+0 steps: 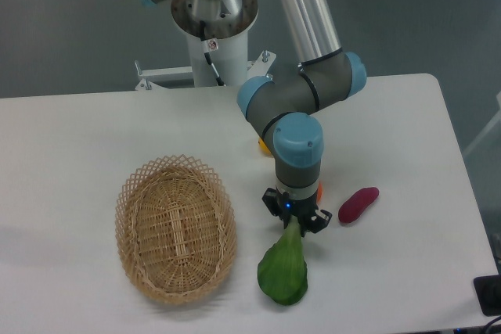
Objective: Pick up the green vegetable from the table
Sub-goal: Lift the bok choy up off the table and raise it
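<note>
The green vegetable point(283, 267) lies on the white table point(78, 138) near its front edge, right of centre. Its broad bright green leaf points toward the near edge and its pale stalk runs up and away, straight into the gripper point(295, 220). The gripper hangs directly over the stalk end, pointing down from the arm's blue-capped wrist point(297, 140). Its two dark fingers sit close on either side of the pale stalk, narrowly set and seemingly clamped on it. Whether the leaf touches the tabletop or hangs just above it cannot be told from this view.

To the left of the vegetable sits an oval wicker basket point(177, 227), woven in open lattice around the rim. Nothing shows inside it; only its woven floor is visible. Its right rim is near the leaf but apart from it.

To the right of the gripper lies a purple sweet potato point(358, 204), tilted, a little apart from the fingers. A sliver of an orange thing point(319, 191) shows just behind the wrist, mostly hidden by it. Further back, a bit of a yellow thing point(264, 145) peeks out from behind the arm's elbow joint. The arm's base column point(213, 37) stands beyond the far edge of the table.
</note>
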Motion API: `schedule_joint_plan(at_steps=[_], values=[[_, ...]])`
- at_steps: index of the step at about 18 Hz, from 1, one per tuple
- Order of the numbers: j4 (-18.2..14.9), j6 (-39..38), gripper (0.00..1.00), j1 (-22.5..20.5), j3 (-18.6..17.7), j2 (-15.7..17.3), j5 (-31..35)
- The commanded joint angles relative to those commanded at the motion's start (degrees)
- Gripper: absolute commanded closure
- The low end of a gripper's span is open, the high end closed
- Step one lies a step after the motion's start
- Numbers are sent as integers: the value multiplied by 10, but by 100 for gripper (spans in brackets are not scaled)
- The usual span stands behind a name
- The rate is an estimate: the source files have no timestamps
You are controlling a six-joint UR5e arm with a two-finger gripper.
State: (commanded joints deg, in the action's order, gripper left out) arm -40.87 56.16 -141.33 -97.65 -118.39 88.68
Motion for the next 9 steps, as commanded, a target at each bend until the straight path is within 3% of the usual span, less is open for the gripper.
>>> schedule_joint_plan(at_steps=[3, 9], values=[[0, -1, 69, -9, 11, 19, -10], [-1, -24, 69, -35, 29, 73, -125]])
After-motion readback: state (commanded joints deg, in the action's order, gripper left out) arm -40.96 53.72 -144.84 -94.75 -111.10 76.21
